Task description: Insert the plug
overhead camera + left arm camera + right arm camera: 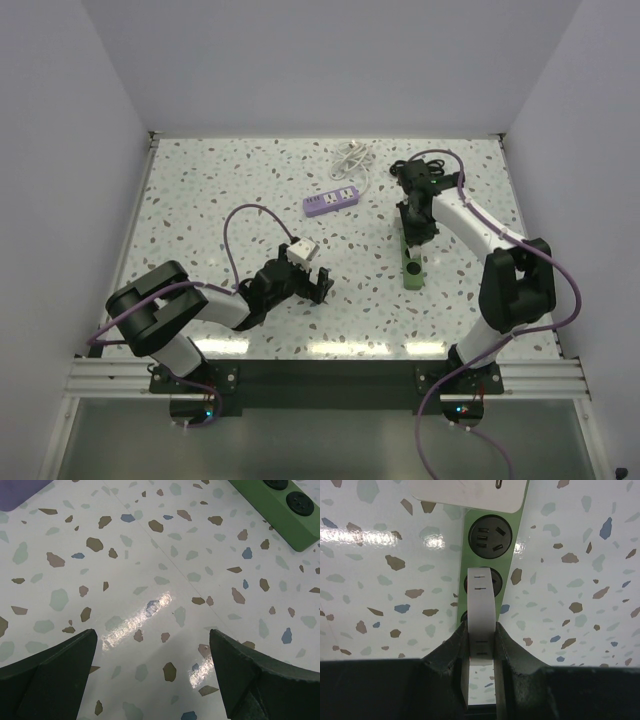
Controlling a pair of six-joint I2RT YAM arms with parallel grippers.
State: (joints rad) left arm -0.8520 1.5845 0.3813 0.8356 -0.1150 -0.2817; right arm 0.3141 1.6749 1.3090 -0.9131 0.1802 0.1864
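Right tool [481, 632] clamped narrow on the white plug [481, 595], plug's tip over the middle socket of the green power strip [516, 525], left tool [152, 636] spread wide, low over the counter [200, 200], well apart

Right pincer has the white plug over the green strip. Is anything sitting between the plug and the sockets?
Nothing visible. The flat white plug, clamped in the right pincer, hangs over the green plastic power strip, and the round black socket ahead is uncovered. A white panel lies at the strip's far end, beyond the sockets.
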